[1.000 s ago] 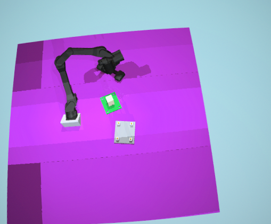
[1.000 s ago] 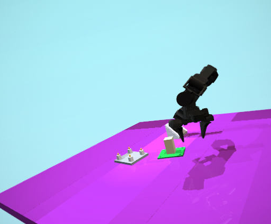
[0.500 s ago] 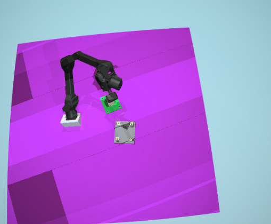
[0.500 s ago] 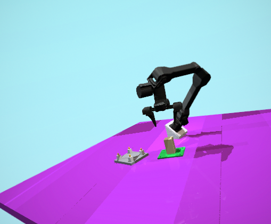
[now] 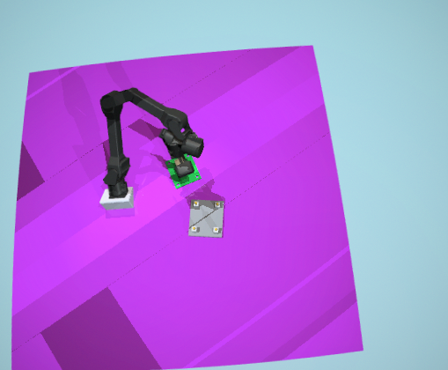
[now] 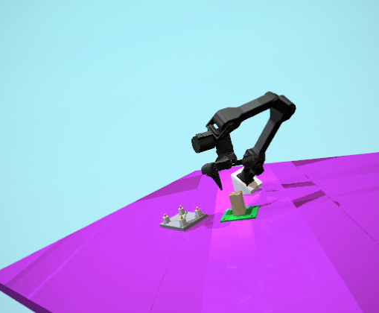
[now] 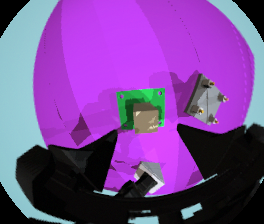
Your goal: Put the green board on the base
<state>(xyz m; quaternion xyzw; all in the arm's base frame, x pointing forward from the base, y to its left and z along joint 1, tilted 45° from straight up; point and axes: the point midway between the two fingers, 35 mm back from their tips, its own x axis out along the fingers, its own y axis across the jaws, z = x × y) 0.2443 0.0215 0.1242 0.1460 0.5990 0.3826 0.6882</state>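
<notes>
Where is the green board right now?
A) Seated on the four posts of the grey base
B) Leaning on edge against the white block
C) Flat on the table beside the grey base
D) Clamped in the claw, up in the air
C: the green board lies flat on the table, a strip of purple separating it from the grey base.

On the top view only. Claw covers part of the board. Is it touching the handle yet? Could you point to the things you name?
Observer: No. Exterior view shows the claw (image 7: 147, 129) above the handle (image 6: 237, 203) (image 7: 146, 120), with a gap between them.
Operator: Fingers open or shut? Can't see from here.
Observer: Open. Wrist view has the two fingers wide apart, nothing between them.
Operator: And the handle's shape?
Observer: Exterior view: a tan block standing upright on the green board (image 5: 190, 179) (image 6: 252, 213) (image 7: 133, 94), taller than it is wide.
</notes>
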